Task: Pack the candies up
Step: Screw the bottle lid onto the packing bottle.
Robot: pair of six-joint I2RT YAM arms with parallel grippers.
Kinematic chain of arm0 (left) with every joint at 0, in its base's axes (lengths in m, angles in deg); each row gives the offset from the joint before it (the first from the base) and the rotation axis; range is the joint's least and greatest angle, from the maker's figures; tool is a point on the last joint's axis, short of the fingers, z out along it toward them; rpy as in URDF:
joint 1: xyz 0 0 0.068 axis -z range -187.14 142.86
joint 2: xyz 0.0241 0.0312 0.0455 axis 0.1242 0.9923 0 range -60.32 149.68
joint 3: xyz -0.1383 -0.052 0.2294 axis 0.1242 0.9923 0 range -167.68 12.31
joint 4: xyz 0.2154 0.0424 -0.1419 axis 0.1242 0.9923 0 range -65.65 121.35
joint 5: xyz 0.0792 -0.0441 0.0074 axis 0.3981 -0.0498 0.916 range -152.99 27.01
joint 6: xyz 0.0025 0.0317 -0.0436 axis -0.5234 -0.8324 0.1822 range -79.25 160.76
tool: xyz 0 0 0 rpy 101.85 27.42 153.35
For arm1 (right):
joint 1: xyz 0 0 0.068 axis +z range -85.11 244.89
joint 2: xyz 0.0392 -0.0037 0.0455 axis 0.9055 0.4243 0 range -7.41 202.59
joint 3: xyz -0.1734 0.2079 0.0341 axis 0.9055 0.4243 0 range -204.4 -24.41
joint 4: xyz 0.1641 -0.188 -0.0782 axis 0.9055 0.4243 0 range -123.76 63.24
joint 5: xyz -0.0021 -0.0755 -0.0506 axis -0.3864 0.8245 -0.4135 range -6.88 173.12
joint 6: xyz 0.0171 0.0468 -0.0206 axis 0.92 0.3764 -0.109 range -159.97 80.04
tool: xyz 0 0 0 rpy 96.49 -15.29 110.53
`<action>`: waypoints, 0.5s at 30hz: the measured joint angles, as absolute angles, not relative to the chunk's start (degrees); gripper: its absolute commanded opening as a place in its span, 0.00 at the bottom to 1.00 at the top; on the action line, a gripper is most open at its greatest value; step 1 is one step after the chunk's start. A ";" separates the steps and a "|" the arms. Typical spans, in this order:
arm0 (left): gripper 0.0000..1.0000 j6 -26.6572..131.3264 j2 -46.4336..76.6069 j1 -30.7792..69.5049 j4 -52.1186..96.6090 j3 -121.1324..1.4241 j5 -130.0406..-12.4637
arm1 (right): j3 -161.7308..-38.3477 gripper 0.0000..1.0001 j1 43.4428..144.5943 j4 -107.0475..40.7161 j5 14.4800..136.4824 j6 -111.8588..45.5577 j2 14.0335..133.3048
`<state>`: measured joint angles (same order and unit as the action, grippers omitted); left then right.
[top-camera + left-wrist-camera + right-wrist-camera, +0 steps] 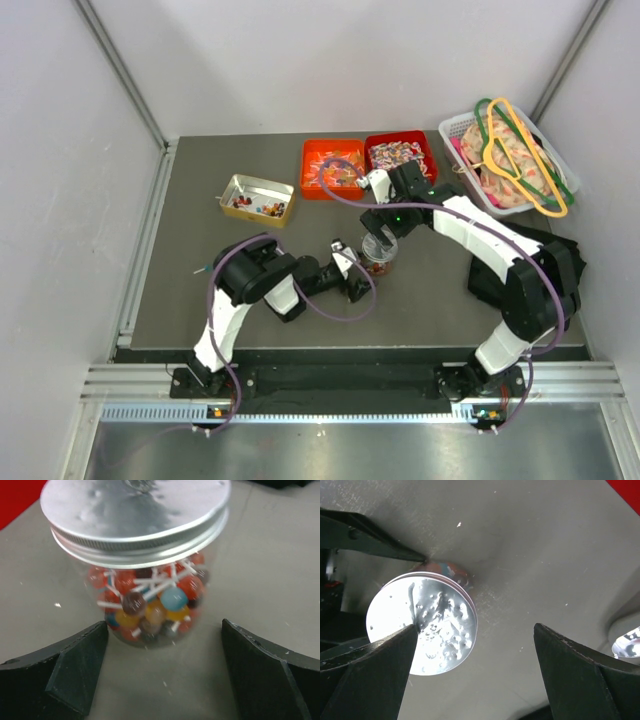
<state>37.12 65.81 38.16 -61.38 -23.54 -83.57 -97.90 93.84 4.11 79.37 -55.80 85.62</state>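
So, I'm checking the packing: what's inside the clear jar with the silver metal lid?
Round lollipops on white sticks, red, orange, blue and brown, show through the clear jar. The silver metal lid hides whatever sits just beneath it.

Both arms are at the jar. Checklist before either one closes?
1. Jar upright: ok.
2. Lid on the jar: ok. Threaded tight: cannot tell.
3. Left gripper open, jar in line with the gap, fingers not touching it: ok.
4. Right gripper open above the lid: ok.
5. Right gripper centred over the lid: not ok. The lid sits off to one side, partly under one finger.
6. Candies inside the jar: ok.
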 measured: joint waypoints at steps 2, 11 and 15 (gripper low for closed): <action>0.99 37.12 64.95 38.21 -61.17 -22.34 -83.90 | -97.90 0.99 93.84 4.13 79.40 -55.80 85.62; 0.99 34.38 56.39 37.72 -53.84 -16.20 -86.78 | -97.90 0.99 93.84 4.24 79.55 -55.84 85.34; 0.99 33.18 49.61 35.25 -38.30 -19.39 -91.85 | -98.12 0.99 93.84 5.35 80.01 -56.06 84.86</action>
<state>33.18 49.61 35.25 -38.30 -19.39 -91.85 -98.12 93.84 5.35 80.01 -56.06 84.86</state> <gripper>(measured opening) 0.987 0.990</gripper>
